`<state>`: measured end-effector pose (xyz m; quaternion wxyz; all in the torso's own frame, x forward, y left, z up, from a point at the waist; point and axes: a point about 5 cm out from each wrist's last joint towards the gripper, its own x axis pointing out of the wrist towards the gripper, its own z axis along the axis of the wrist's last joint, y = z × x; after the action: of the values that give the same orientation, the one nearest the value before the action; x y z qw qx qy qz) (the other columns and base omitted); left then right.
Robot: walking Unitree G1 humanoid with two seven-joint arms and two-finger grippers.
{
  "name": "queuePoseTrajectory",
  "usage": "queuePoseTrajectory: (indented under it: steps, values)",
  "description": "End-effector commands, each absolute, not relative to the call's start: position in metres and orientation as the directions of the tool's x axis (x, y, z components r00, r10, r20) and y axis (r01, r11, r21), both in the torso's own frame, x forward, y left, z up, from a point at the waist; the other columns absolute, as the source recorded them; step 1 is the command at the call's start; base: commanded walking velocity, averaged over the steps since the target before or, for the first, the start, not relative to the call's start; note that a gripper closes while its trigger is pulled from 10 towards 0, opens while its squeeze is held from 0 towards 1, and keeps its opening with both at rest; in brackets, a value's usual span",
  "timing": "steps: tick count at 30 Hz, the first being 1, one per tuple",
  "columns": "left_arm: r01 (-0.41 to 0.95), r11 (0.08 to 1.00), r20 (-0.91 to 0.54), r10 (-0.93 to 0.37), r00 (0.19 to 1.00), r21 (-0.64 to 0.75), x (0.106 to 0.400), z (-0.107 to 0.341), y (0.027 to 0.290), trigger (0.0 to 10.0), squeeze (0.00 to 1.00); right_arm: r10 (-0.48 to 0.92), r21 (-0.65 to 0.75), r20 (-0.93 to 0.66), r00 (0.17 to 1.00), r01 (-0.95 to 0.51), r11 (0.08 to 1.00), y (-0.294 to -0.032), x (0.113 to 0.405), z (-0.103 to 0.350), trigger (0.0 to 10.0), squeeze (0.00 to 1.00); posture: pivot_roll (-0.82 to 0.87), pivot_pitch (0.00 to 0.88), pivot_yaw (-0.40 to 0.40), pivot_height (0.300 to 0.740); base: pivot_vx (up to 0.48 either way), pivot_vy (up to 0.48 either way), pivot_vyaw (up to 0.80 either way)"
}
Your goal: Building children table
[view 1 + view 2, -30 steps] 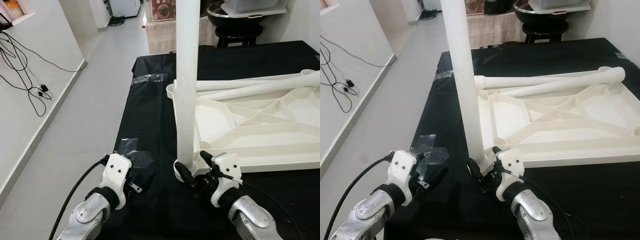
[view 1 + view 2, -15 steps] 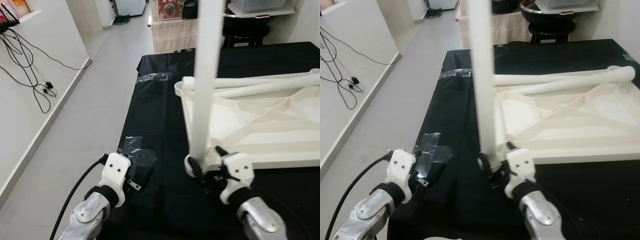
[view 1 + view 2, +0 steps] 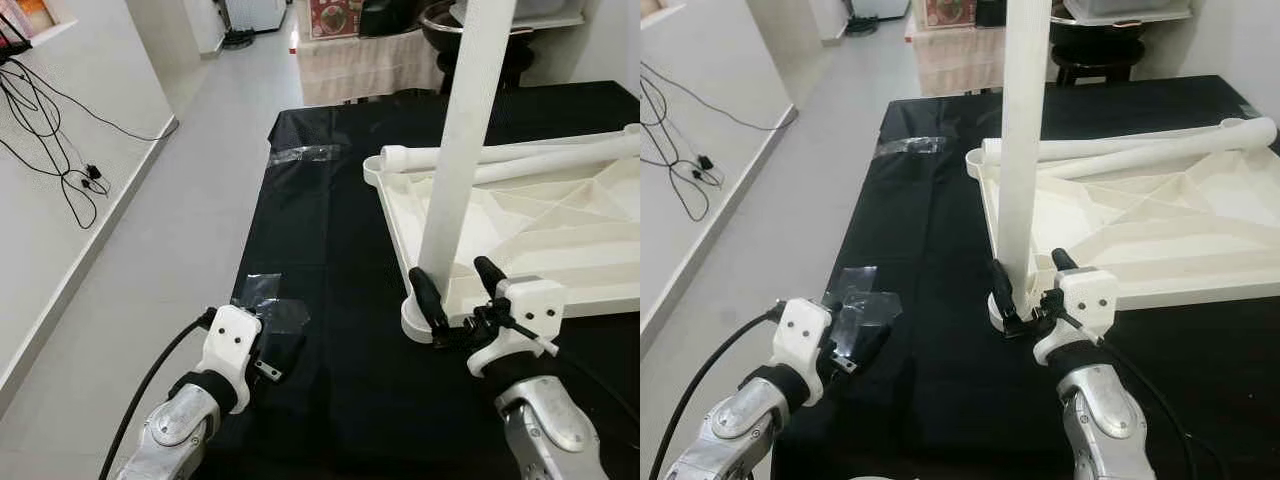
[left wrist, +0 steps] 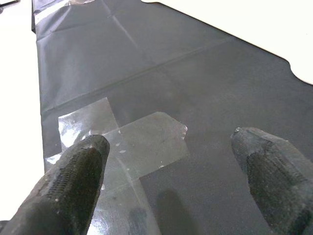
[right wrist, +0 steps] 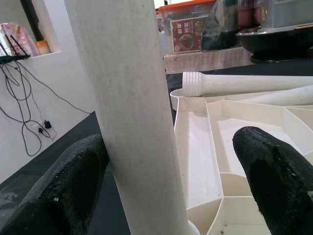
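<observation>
While fingers gape, right hand (image 3: 452, 300) brackets upright table leg (image 3: 462, 150).

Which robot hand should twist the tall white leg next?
Probably the right gripper: its open fingers sit either side of the upright leg at the tabletop's corner. The left gripper hangs open over clear tape, away from it.

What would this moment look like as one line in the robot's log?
right gripper: open, straddling upright table leg at its base | left gripper: open, idle over taped black cloth | tabletop: upside down

Grey tiled floor (image 3: 190, 190), white wall (image 3: 80, 80), loose black cables (image 3: 50, 120)
</observation>
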<state>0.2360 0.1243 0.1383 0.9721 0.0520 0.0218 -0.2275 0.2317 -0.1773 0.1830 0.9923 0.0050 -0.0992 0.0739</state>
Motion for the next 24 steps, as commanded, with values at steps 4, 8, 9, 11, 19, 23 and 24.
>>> queuePoseTrajectory:
  steps: [4,8,9,11,19,23,24]
  values:
    - [0.426,0.897,-0.079,-0.419,0.905,0.118,0.237,0.136,0.13,10.0,0.0,0.053,0.026,0.24,0.969,-0.061,0.998,-0.193,0.231,0.192,10.0,0.0,-0.02,0.136,0.098,0.74,0.0,0.0,0.0]
    - [0.424,0.898,-0.078,-0.418,0.905,0.116,0.237,0.136,0.13,10.0,0.0,0.027,0.055,0.22,0.975,-0.04,0.998,-0.199,0.232,0.189,10.0,0.0,-0.02,0.136,0.097,0.74,0.0,0.0,0.0]
    - [0.424,0.899,-0.078,-0.417,0.905,0.113,0.237,0.136,0.13,10.0,0.0,0.06,0.039,0.185,0.981,-0.069,0.997,-0.196,0.231,0.182,10.0,0.0,-0.02,0.137,0.098,0.74,0.0,0.0,0.0]
    - [0.424,0.899,-0.078,-0.417,0.905,0.113,0.237,0.136,0.13,10.0,0.0,0.06,0.039,0.185,0.981,-0.069,0.997,-0.196,0.231,0.182,10.0,0.0,-0.02,0.137,0.098,0.74,0.0,0.0,0.0]
    - [0.421,0.901,-0.078,-0.414,0.907,0.106,0.238,0.136,0.13,10.0,0.0,0.372,-0.167,0.046,0.927,-0.36,0.918,-0.156,0.22,0.157,10.0,0.0,-0.01,0.137,0.095,0.74,0.0,0.0,0.0]
    - [0.42,0.901,-0.078,-0.414,0.907,0.104,0.238,0.136,0.13,10.0,0.0,0.431,-0.211,0.03,0.902,-0.416,0.885,-0.15,0.223,0.157,10.0,0.0,-0.01,0.137,0.095,0.74,0.0,0.0,0.0]
    - [0.42,0.901,-0.078,-0.414,0.907,0.104,0.238,0.136,0.13,10.0,0.0,0.431,-0.211,0.03,0.902,-0.416,0.885,-0.15,0.223,0.157,10.0,0.0,-0.01,0.137,0.095,0.74,0.0,0.0,0.0]
